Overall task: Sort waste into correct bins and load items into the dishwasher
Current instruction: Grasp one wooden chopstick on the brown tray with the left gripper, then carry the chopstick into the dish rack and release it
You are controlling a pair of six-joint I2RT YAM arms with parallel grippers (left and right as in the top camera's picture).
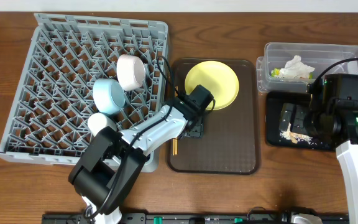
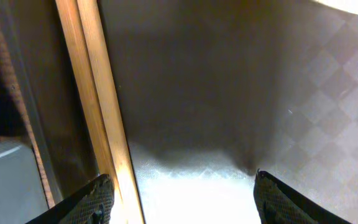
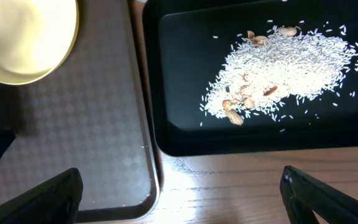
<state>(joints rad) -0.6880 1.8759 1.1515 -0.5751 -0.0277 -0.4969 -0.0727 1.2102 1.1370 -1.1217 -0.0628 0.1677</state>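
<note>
so the left gripper [image 2: 179,198] is down low over the brown tray [image 1: 229,143] with its jaws spread and nothing in them; the chopsticks [image 2: 97,93] lie flat on the tray as a tight pair, running from about 11 o'clock in the wrist view down to 7 o'clock, where they pass just inside the left-hand finger [image 2: 95,202]; can't tell if they actually touch it; the other finger is well off to 5 o'clock over bare tray; from overhead only one end of the chopsticks pokes out under the arm, at the tray's 8 o'clock corner; the yellow-green plate [image 1: 211,84] sits at the tray's 12 o'clock; the dish rack [image 1: 48,68] is at 9 o'clock from the tray and holds the pinkish bowl [image 1: 131,71], the blue bowl [image 1: 109,96] and the white cup [image 1: 98,121]; the right gripper [image 3: 180,194] hangs wide open with nothing in it, above the near edge of the black tray [image 3: 166,93]; the crumbs [image 3: 284,68] are heaped in that tray at roughly 1 o'clock from the gripper; the paper wrapper [image 1: 297,67] sits in the clear tub [image 1: 272,53] at the table's 2 o'clock
</note>
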